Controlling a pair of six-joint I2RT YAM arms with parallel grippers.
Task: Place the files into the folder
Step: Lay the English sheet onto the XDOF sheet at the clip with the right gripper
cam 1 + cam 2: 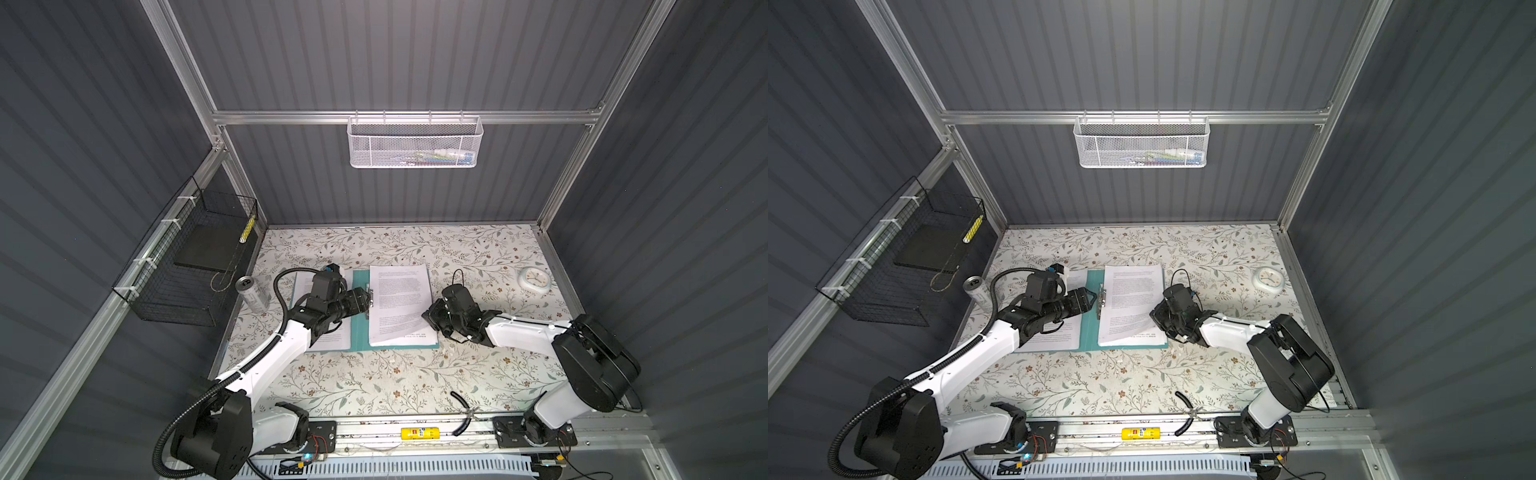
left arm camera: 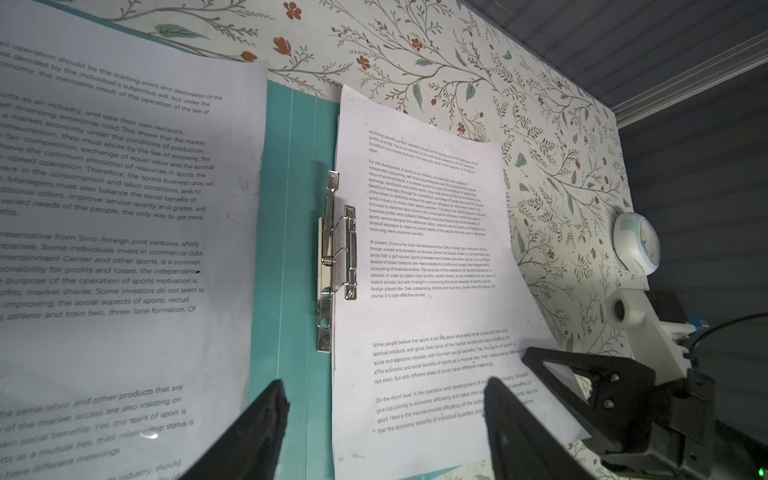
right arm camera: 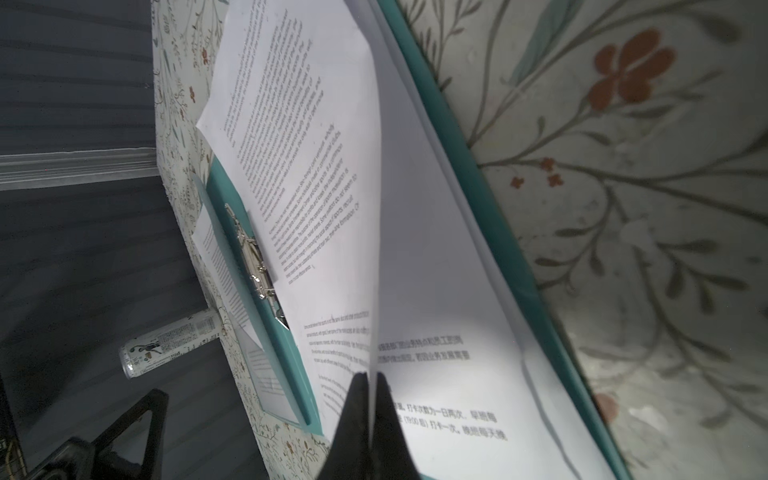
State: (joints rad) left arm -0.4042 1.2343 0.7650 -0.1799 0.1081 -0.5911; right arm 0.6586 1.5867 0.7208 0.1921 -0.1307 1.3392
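A: Between the fingertips of the right end effector [image 3: 368,379], what was there?

B: The near edge of the top sheet [image 3: 307,145] of the files [image 1: 399,301]. The two fingers were pressed together on it. That corner curled up off the pages beneath, which carried lines of Chinese text.

A: And where did the stack lie?

B: On the folder [image 1: 360,332], which was spread flat on the floral desk [image 1: 374,386]. The stack covered the half nearer that end effector, and its far end overhung the teal edge a little.

A: What about the left end effector [image 2: 384,399]?

B: Its fingers stood well apart with nothing between them, pointing across the spine toward the stack. Whether they touched the card, I could not tell.

A: What was in front of it?

B: The metal clip [image 2: 338,249] sat just ahead of the fingertips, along the spine and right beside the stack's inner edge.

A: Was anything under that arm?

B: A single sheet [image 2: 124,208] of printed text lay on the folder's other half. The wrist hid part of it in both top views.

A: Was there anything else on the desk?

B: A can [image 1: 252,293] stood upright behind the left end effector, near the folder's outer edge. A round white clock [image 1: 535,280] lay beyond the right end effector, well apart from the papers.
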